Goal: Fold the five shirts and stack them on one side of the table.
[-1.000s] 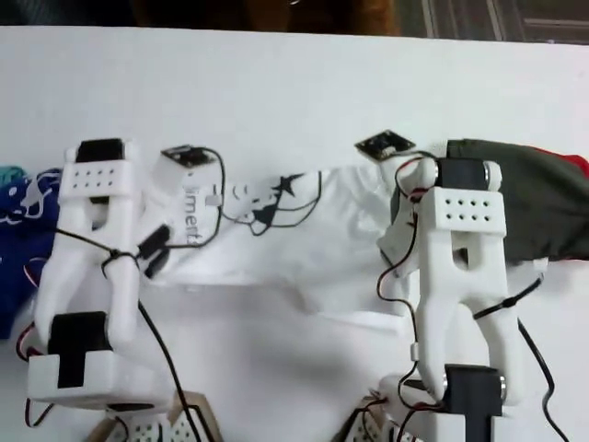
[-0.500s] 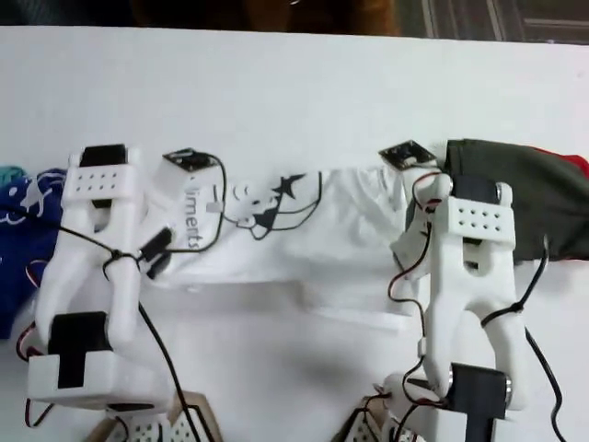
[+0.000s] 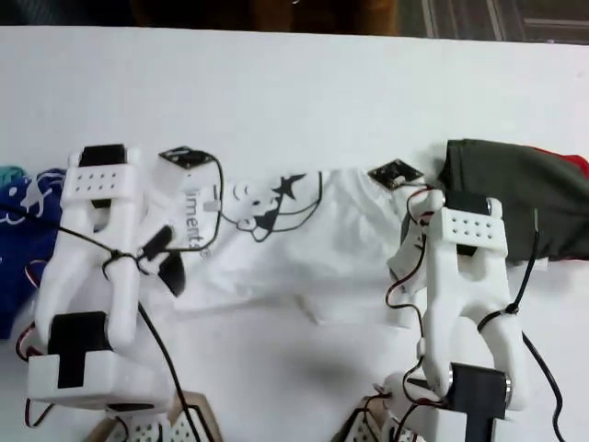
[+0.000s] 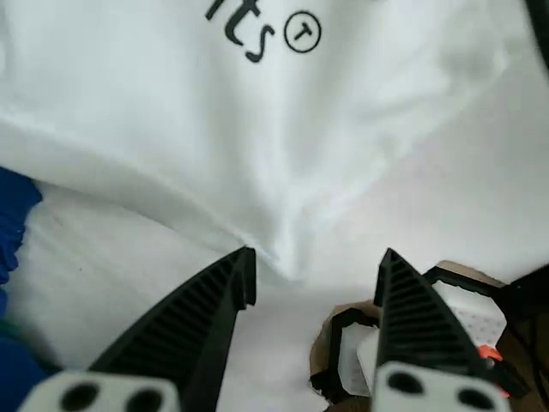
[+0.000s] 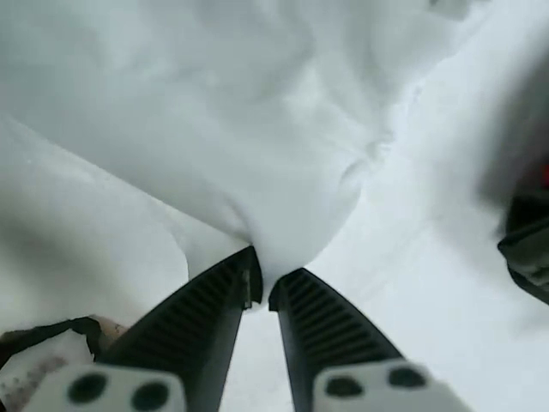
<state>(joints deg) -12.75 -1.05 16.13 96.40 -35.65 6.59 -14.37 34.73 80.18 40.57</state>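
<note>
A white shirt [image 3: 285,239] with black print lies spread across the middle of the table. In the left wrist view my left gripper [image 4: 313,275] stands open just off the white shirt's [image 4: 283,154] near hem, with nothing between its fingers. My right gripper [image 5: 262,287] is shut on a pinched fold of the white shirt [image 5: 257,154] at its right end. From above, the left arm [image 3: 97,212] stands over the shirt's left end and the right arm [image 3: 460,267] over its right end.
A dark olive shirt [image 3: 515,198] with a red edge lies bunched at the right. A blue patterned shirt [image 3: 23,221] sits at the left edge, also seen as blue cloth [image 4: 13,215]. The far half of the white table [image 3: 294,92] is bare.
The left gripper's dark finger has swung wider and sits lower than before. The right arm shifted right, then back toward the near edge, and the shirt's near hem on the right changed shape.
</note>
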